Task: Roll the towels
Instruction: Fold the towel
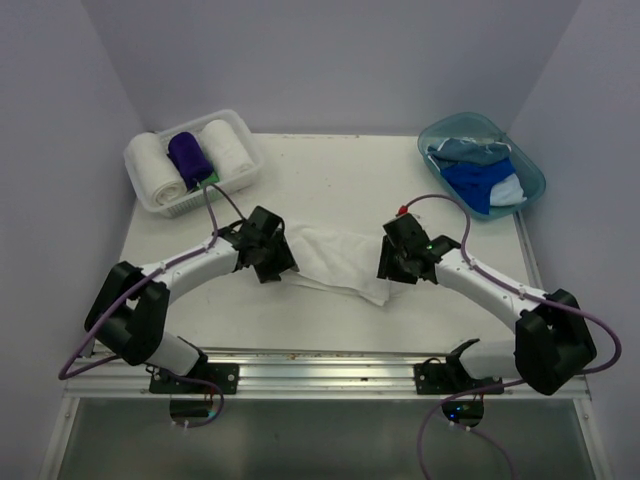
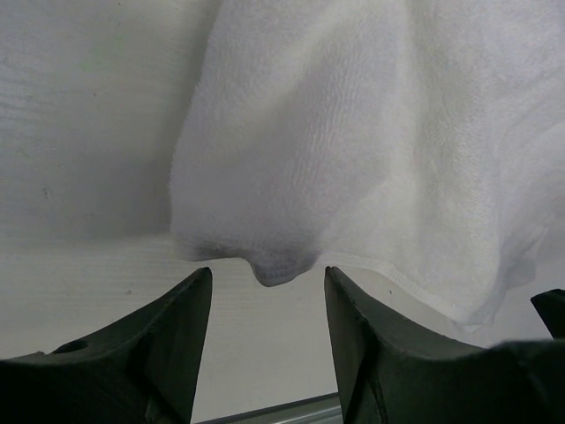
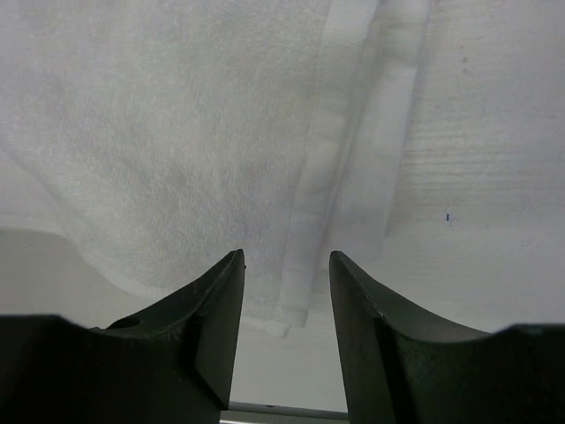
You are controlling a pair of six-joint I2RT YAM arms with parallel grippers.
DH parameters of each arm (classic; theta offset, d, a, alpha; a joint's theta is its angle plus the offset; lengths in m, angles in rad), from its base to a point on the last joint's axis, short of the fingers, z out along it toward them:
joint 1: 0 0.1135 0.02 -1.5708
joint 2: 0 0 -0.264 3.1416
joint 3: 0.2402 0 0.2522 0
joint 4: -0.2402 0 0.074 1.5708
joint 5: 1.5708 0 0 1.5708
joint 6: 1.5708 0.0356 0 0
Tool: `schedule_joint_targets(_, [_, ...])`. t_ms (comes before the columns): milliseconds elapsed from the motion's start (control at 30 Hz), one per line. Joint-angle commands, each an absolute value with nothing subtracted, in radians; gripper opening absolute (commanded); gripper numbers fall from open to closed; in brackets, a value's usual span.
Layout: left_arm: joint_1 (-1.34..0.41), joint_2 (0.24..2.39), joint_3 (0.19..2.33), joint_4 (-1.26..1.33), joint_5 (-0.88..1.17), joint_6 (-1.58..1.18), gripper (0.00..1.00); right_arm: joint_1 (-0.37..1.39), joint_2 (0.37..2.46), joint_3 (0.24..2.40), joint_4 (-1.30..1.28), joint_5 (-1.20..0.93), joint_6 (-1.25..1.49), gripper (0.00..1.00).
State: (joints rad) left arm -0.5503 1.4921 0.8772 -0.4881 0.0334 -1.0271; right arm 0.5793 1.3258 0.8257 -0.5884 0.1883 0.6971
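Note:
A white towel (image 1: 335,260) lies loosely spread and rumpled on the table's middle, between my two grippers. My left gripper (image 1: 283,262) is at its left end. In the left wrist view that gripper (image 2: 267,276) is open, and a corner of the towel (image 2: 353,132) hangs just past the fingertips, free of them. My right gripper (image 1: 388,266) is at the towel's right end. In the right wrist view this gripper (image 3: 287,263) is open too, and the hemmed edge of the towel (image 3: 177,132) lies in the gap, unpinched.
A white lattice basket (image 1: 254,166) at the back left holds two rolled white towels (image 1: 160,170) and a rolled purple one (image 1: 188,155) over a bit of green. A teal tub (image 1: 440,126) at the back right holds crumpled royal blue (image 1: 478,184) and pale blue cloth. A metal rail (image 1: 320,365) runs along the near edge.

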Motion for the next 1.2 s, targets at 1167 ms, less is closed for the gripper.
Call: schedule_joint_targets(1167, [-0.569,1.512,0.850,-0.265,0.190,-0.788,0.51,0.480,1.233,0.583,-0.374,-0.118,0.877,0.36])
